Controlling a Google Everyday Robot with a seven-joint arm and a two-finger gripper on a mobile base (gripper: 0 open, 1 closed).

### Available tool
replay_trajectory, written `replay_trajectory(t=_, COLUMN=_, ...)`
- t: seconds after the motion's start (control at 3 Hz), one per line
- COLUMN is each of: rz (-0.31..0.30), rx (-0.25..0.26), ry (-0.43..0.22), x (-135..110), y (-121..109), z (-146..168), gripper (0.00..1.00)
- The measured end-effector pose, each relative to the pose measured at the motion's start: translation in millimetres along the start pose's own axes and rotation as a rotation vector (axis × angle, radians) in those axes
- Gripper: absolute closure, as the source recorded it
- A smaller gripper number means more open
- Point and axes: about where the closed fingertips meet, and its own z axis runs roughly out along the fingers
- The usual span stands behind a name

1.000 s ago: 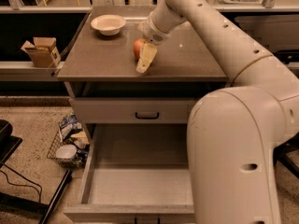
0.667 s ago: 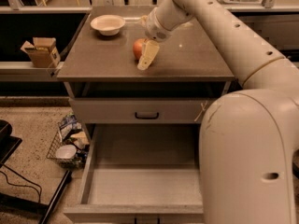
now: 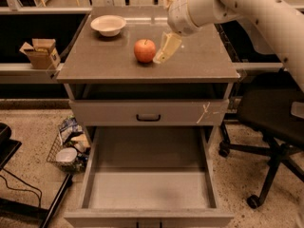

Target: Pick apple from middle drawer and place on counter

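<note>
The red-orange apple (image 3: pixel 144 50) rests on the brown-grey counter (image 3: pixel 114 61), near its middle. My gripper (image 3: pixel 162 55) hangs from the pale arm just right of the apple, its tip close to the apple's right side; it is open and holds nothing. The middle drawer (image 3: pixel 149 190) is pulled out below, and its grey floor is bare.
A white bowl (image 3: pixel 108 24) stands at the counter's back left. The shut upper drawer front (image 3: pixel 148 113) has a pale string mark at its right. A cardboard box (image 3: pixel 42 53) sits on the left ledge. A wire basket (image 3: pixel 69 145) is on the floor left, an office chair (image 3: pixel 272 122) right.
The gripper has come off the apple and now sits at its right side. The arm has drawn back to the right, uncovering the open drawer. The apple stays on the counter.
</note>
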Motion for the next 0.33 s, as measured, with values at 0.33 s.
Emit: replay_trajectory(t=0.33, rz=-0.021, rx=0.124, ry=-0.010, x=-6.5, y=5.3, z=-45.3, gripper=0.00)
